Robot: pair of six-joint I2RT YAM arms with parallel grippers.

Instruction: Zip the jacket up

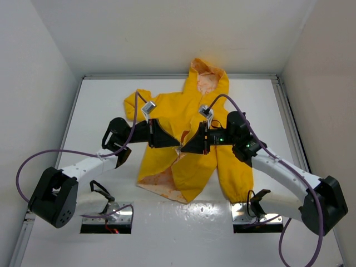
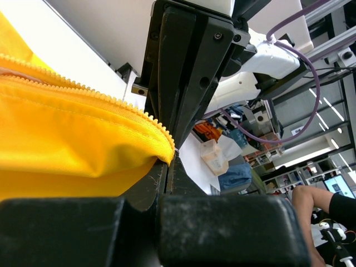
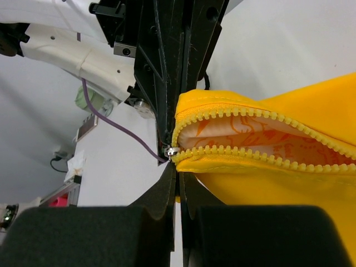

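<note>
A bright-yellow hooded rain jacket (image 1: 192, 119) lay front-up on the white table (image 1: 100, 105), its hood (image 1: 208, 78) pointing away from the arm bases, as both arms met over its front, well below the hood. The left hand (image 1: 178, 143), reaching in just below the sleeve on its own side, was pinched shut on the jacket's front edge just beside the yellow zipper teeth (image 2: 111, 100). The right hand (image 1: 184, 147), coming from the opposite side, was closed on the jacket at the small silver zipper slider (image 3: 170, 151), with almost no gap between its fingers; whether it gripped the pull tab itself could not be told. From the slider the two rows of teeth ran apart, showing orange-printed white lining (image 3: 245, 130). The zipper's long axis ran from hem to hood, so the slider likely had to travel toward the hood. The right hand looked better placed to draw it, the left to hold the cloth taut.
</note>
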